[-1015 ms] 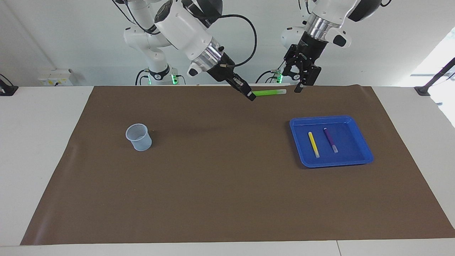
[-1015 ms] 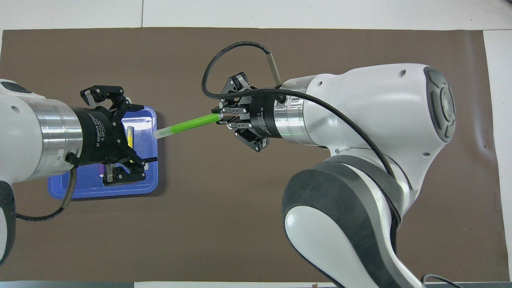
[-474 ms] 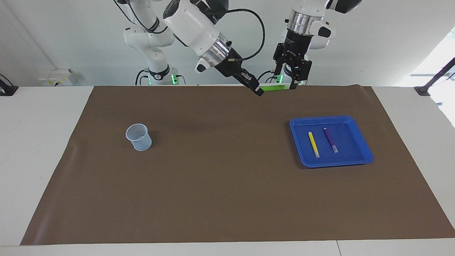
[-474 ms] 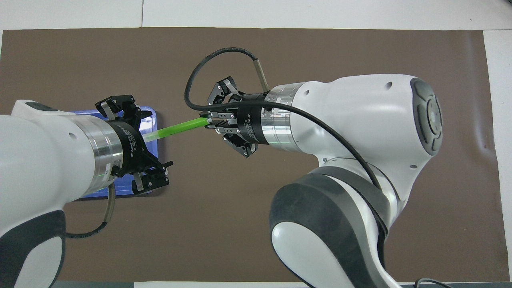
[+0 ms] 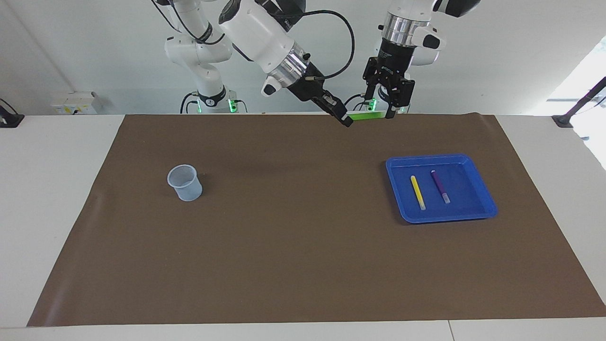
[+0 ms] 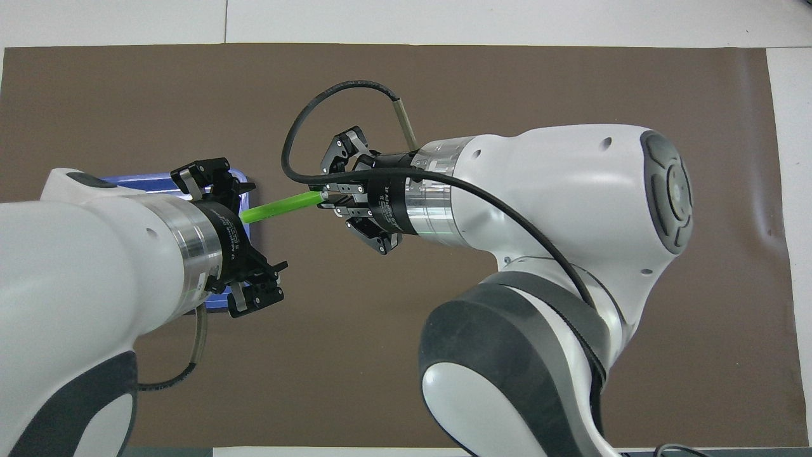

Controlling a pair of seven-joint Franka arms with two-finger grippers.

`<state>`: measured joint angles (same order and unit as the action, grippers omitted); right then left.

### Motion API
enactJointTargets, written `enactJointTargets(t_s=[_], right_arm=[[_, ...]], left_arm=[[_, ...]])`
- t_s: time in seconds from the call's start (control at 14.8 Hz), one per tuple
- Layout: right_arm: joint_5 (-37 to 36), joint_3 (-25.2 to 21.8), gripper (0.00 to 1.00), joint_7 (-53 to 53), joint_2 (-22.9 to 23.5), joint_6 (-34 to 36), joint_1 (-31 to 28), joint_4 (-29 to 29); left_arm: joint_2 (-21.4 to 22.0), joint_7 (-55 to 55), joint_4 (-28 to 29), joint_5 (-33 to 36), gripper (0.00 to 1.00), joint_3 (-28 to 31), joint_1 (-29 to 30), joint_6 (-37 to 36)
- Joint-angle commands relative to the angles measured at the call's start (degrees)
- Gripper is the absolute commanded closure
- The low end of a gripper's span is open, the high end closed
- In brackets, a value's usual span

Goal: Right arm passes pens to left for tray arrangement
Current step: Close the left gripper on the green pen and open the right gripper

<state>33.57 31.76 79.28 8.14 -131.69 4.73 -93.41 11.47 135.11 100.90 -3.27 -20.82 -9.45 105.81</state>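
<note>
right gripper (image 5: 347,121) clamped on green pen (image 5: 363,116), held level in air for handover; left gripper (image 5: 384,112) jaws wide around cap end. yellow pen (image 5: 417,192), purple pen (image 5: 440,186) in tray (image 5: 483,208).

**Matt mat, glossy plastics**

The brown mat (image 5: 293,246) looks matt and smooth. The blue tray (image 5: 483,201) is glossy plastic; the cup (image 5: 183,182) is translucent plastic. Both arms wear glossy white shells with brushed-metal wrist rings (image 6: 428,203).
</note>
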Motion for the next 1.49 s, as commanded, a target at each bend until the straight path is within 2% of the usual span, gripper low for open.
enactJointTargets(t_s=[0.0,0.14,0.27,0.81,1.08,1.15,1.22,1.35,1.42], right_arm=[[-1.14,0.85,1.0,1.84,0.91,-1.63,0.19,0.95],[-1.14,0.85,1.0,1.93,1.0,-1.72,0.19,0.95],[-1.14,0.85,1.0,1.93,1.0,-1.72,0.19,0.95],[-1.14,0.85,1.0,1.84,0.91,-1.72,0.19,0.86],[-1.31,0.85,0.98,1.84,1.0,-1.64,0.1,0.95],[-1.4,0.76,0.6,1.84,1.09,-1.55,0.1,1.04],[-1.49,0.76,0.34,1.84,1.09,-1.63,0.1,1.04],[-1.92,0.76,0.24,1.84,1.09,-1.55,0.1,1.04],[-3.06,0.67,0.11,1.93,1.09,-1.46,0.02,1.04]], left_arm=[[0.39,0.68,0.44,1.42,0.15,-0.01,-0.13,0.71],[0.48,0.42,0.71,1.42,0.24,-0.01,0.05,0.97],[0.39,0.33,0.71,1.42,0.42,-0.01,0.14,0.98],[0.39,0.42,0.62,1.42,0.99,-0.01,0.4,1.32],[0.39,0.33,0.97,1.77,1.0,0.08,0.57,2.56],[0.48,0.33,1.14,2.21,1.0,0.08,0.57,2.64],[0.48,0.33,1.32,2.21,1.0,0.08,0.57,2.65],[0.48,0.51,1.41,2.3,1.0,0.08,0.57,4.13],[0.48,0.51,1.5,2.3,1.0,0.08,0.66,4.4]])
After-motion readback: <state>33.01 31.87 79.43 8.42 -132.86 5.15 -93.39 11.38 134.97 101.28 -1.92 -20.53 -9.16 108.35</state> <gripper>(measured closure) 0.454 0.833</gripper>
